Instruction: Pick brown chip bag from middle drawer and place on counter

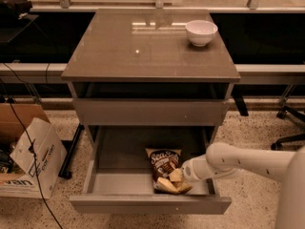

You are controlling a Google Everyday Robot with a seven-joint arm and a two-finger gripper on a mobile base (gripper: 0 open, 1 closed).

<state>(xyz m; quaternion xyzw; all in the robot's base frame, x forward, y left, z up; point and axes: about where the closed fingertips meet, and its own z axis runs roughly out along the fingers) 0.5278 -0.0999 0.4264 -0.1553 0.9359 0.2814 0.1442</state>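
bag (164, 162): in drawer (147, 204), front right; long axis front-to-back
gripper (182, 174): at bag's near right corner, touching; bag just left of it
grip state: cannot tell
arm (238, 159): low, reaching in from right, forearm near level
counter (143, 51): above, well apart

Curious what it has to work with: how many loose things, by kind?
Brown chip bag: 1, in the middle drawer, the hand at its right edge.
White bowl: 1, on the counter.
Cardboard box: 1, on the floor.
Total: 3.
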